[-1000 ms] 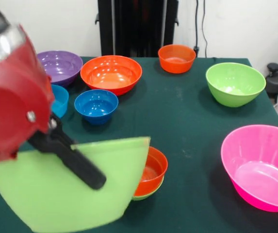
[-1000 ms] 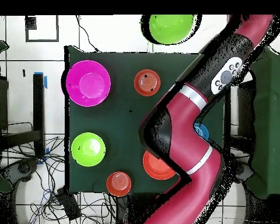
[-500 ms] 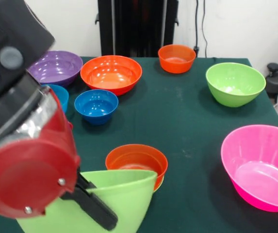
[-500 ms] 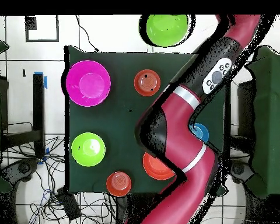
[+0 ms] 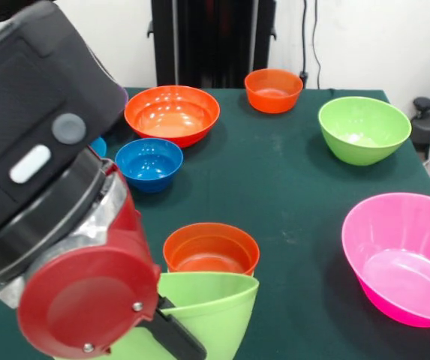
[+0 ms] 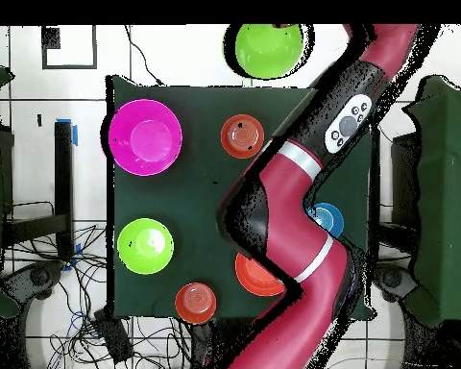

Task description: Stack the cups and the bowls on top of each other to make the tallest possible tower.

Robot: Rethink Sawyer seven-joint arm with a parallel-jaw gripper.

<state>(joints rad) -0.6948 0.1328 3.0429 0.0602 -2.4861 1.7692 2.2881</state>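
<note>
High, arm (image 5: pixel 57 195) (bent) carries tilted lime green bowl (image 5: pixel 207 307).

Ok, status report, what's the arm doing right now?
Gripper shut on large lime green bowl, held tilted. Orange bowl right behind it on the table. Nothing between them.
</note>
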